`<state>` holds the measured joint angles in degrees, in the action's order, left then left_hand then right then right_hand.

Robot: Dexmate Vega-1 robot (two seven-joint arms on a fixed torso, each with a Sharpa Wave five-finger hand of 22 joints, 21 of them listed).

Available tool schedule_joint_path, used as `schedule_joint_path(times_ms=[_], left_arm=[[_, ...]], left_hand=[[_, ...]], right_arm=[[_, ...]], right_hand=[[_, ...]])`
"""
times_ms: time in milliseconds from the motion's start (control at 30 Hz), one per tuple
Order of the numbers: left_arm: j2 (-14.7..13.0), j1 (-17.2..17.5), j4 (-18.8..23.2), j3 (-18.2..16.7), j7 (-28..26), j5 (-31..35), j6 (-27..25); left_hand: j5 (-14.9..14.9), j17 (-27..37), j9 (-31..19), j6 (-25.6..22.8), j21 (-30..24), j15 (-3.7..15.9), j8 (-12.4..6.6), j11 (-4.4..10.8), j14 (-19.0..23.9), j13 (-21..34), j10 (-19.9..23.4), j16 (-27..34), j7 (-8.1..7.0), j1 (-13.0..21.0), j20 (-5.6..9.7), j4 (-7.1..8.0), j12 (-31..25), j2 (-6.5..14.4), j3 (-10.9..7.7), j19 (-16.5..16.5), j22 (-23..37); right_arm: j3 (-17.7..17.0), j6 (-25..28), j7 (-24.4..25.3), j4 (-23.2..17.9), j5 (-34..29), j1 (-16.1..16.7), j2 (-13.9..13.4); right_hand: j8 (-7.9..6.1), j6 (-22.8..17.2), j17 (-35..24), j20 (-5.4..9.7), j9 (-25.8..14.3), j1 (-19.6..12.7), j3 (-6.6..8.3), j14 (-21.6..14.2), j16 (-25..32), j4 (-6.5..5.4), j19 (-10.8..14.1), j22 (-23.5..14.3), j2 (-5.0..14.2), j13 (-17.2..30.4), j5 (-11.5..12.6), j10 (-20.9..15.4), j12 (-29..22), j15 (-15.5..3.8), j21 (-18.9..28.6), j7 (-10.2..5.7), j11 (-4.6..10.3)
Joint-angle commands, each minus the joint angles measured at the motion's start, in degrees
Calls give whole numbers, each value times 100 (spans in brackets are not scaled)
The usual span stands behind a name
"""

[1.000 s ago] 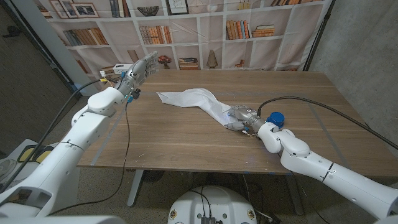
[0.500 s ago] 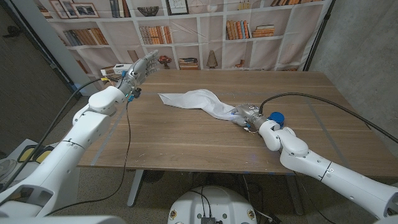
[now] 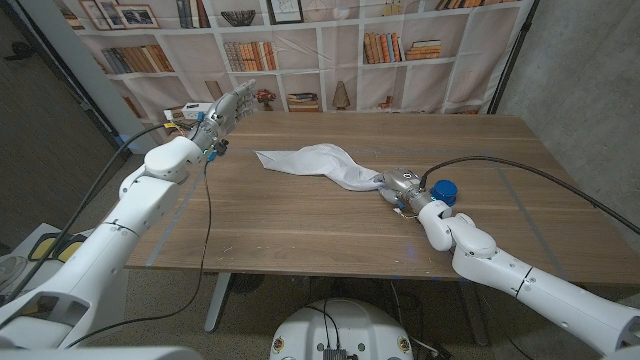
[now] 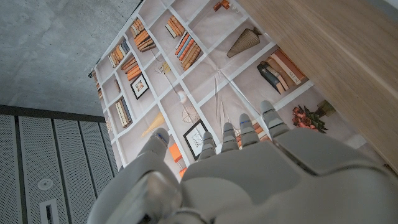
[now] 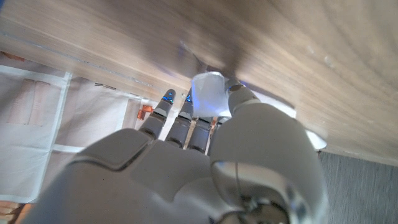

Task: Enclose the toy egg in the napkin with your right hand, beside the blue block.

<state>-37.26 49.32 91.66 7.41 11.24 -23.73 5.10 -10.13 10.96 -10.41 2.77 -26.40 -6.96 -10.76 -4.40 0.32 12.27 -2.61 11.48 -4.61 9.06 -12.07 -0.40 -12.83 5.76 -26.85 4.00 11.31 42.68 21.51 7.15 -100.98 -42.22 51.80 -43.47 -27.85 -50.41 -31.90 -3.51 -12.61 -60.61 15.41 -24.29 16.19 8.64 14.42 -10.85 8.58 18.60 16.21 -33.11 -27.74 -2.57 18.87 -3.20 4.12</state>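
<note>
Right hand (image 3: 402, 186) grips the near end of the white napkin (image 3: 315, 162), just beside the blue block (image 3: 443, 189). Left hand (image 3: 226, 107), well apart from the block, hangs with fingers spread, holding nothing.

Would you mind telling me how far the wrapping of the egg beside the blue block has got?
Done: the napkin lies stretched across the table, its near end bunched next to the blue block. In hand: the right hand grips that bunched end. The egg itself is not visible, so whether it is inside cannot be told. Left: closing the cloth and letting go. The left hand hovers open at the far corner.
</note>
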Motion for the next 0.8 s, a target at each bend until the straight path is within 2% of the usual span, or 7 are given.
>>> schedule_joint_path(times_ms=[33,367,800], left_arm=[[41,-109,-135,50,35,-5,69],[70,31,-58,6,-48,-90,3],[1,496,286,-252,-309,-202,-167]], left_hand=[[-20,16,1,10,30,-32,-8,-33,8,16,-8,4,-29,-55,-12,8,-31,-13,-34,-47,17],[-21,16,1,2,40,-32,-10,-31,10,16,-9,5,-24,-60,-12,6,-31,-9,-40,-46,18],[-20,16,1,2,52,-52,-9,-41,1,16,-5,1,-29,-67,-13,3,-33,-10,-43,-38,18]], right_arm=[[-312,-458,2158,442,89,98,440],[-193,-973,2926,1046,20,-464,809],[80,-1593,3208,1612,-106,-1121,1069]], right_hand=[[-9,-750,-116,85,-45,-71,29,-99,114,-6,164,-3,76,-6,-59,-68,-7,-702,66,514,37],[-23,-766,-147,121,-34,-90,47,-189,138,-19,247,0,63,-15,-106,-149,-39,-742,90,506,55],[-37,-792,-151,137,-18,-90,66,-236,120,-35,289,4,47,-27,-146,-204,-57,-791,97,504,93]])
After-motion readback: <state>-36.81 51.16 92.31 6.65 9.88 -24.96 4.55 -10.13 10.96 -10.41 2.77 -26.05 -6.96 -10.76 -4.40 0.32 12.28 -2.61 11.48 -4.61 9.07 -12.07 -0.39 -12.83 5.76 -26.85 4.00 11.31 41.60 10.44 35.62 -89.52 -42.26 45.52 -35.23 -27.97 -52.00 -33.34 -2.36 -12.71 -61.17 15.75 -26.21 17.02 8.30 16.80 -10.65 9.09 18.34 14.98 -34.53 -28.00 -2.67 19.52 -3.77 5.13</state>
